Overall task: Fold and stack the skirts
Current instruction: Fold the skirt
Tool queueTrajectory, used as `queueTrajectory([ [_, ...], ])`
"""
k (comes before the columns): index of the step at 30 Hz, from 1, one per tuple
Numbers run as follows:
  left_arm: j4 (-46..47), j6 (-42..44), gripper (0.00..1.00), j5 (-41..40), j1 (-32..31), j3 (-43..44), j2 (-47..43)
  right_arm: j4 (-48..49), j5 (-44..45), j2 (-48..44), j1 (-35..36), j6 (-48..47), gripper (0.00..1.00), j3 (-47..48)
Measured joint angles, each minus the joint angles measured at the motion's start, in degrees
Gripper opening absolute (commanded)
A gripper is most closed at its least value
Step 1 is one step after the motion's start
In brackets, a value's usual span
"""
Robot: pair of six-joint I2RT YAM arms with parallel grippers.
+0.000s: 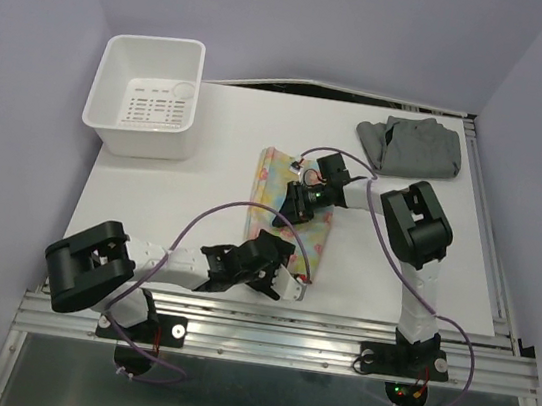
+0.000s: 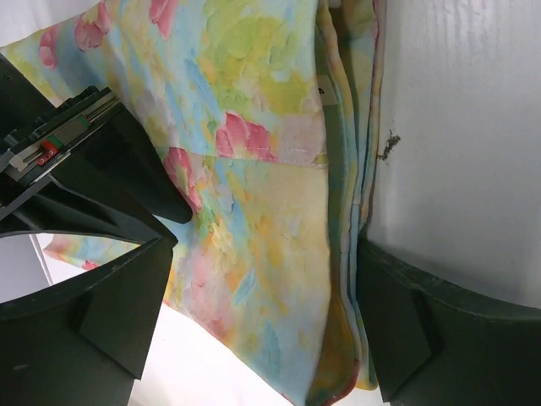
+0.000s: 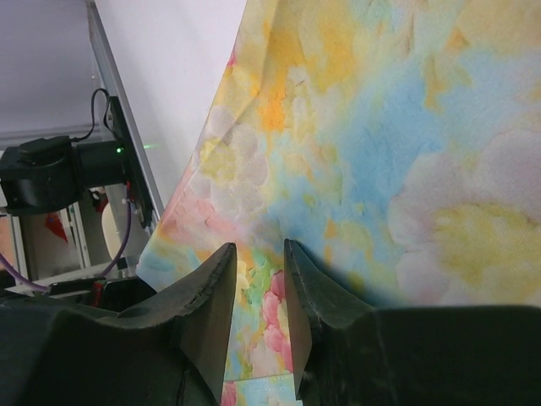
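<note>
The floral skirt (image 1: 275,173) lies folded into a long strip at the table's middle. The grey skirt (image 1: 410,147) lies folded at the back right, apart from both grippers. My left gripper (image 1: 287,271) is wide open at the strip's near end. In the left wrist view (image 2: 262,338) its fingers (image 2: 118,313) straddle the floral cloth (image 2: 254,169), with the layered fold edge by the right finger. My right gripper (image 1: 298,205) is low over the strip's middle. In the right wrist view (image 3: 259,247) its jaws stand a narrow gap apart, with floral cloth (image 3: 380,127) showing between and beyond them.
A white plastic bin (image 1: 157,43) stands at the back left of the white table (image 1: 171,199). A metal rail (image 1: 282,341) runs along the near edge, holding both arm bases. The right arm's elbow (image 1: 415,223) rises right of the floral skirt.
</note>
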Motion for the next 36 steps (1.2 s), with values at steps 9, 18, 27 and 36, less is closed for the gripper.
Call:
queueTrajectory([
  [9,-0.8,-3.2,0.61,0.5,0.0,0.9,1.0,0.4,-0.3,0.3,0.0,0.7,0.35,0.0],
  [18,-8.9,-5.9,0.1,3.0,0.0,4.7,0.3,1.6,-0.9,0.3,0.0,1.7,0.35,-0.5],
  [27,-16.0,-9.0,0.0,5.7,0.0,9.1,1.0,0.9,-0.7,-1.0,0.1,1.2,0.57,-0.4],
  [36,-24.1,-11.0,0.0,12.6,0.0,9.8,-1.2,-7.2,4.9,2.3,-4.9,-4.9,0.66,23.0],
])
